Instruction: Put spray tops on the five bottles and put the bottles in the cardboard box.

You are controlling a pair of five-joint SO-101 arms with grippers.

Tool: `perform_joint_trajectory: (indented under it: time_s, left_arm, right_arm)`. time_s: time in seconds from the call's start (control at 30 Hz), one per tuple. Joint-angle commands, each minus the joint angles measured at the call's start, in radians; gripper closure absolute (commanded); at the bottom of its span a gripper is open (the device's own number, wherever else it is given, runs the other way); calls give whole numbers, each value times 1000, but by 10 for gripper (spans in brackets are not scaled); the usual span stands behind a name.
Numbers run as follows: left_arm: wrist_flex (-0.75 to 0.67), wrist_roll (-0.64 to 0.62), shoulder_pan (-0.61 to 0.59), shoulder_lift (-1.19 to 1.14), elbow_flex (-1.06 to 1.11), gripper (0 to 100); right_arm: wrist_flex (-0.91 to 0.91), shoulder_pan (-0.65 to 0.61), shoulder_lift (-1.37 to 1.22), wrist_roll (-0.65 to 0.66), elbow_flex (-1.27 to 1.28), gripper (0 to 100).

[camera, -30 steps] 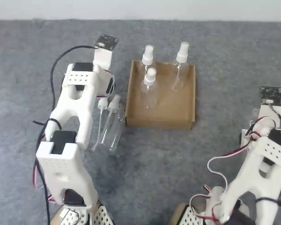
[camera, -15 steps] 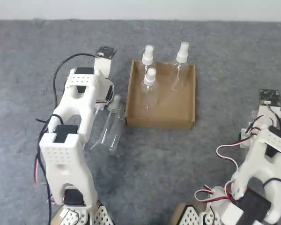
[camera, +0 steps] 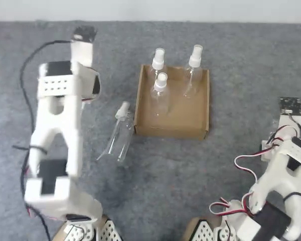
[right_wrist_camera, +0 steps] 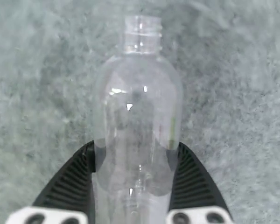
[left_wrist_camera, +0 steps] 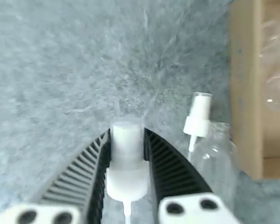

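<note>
One of the two uncapped bottles (right_wrist_camera: 137,116) sits in your right gripper (right_wrist_camera: 136,148), jaws closed round its lower body, its long axis running straight out from the wrist and its bare threaded neck pointing away over the grey mat (right_wrist_camera: 37,70). The top (left_wrist_camera: 126,177) it needs is in your left gripper (left_wrist_camera: 126,134), jaws pinched on the white head and collar, nozzle end outward and the thin dip tube trailing back toward the wrist. Seen from above, the two are well apart: the left arm (camera: 57,125) stands high over the far-left part of the mat, the right arm (camera: 286,170) sits low at the near-right edge, and the box (camera: 170,132) lies between them. Top and neck are therefore on opposite sides of the box, and both arms look to have ground to cover before they meet. As held, the tube faces your left wrist, not the neck, so you will likely need to turn that wrist until the tube lines up with the bottle's axis. Three capped bottles (camera: 159,95) are already in the box. A fourth bottle (camera: 119,138), uncapped, lies on the mat just beside the box's left wall, head toward the far side, nearer your left arm
</note>
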State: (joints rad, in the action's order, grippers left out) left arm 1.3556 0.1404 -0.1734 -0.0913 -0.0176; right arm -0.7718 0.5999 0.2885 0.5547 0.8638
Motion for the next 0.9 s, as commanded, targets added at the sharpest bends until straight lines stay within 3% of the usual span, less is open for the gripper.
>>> perform_joint_trajectory:
  time_s: [0.0, 0.13, 0.23, 0.37, 0.53, 0.87]
  left_arm:
    - [55, -23, 31, 244, 48, 991]
    - [21, -25, 60, 373, 185, 990]
    - [-6, -29, 69, 466, 277, 990]
    - [-12, -71, 72, 600, 384, 988]
    - [-143, -75, 74, 727, 565, 988]
    - [-193, -77, 100, 763, 653, 987]
  right_arm:
    - [-25, 2, 7, 54, -35, 892]
    - [-70, -7, 7, 63, -21, 695]
    - [-71, -5, 18, 63, -23, 602]
    - [-76, -10, 18, 57, -26, 592]
    - [-113, -27, 5, -2, -124, 592]
    - [-568, -156, -317, -29, -677, 593]
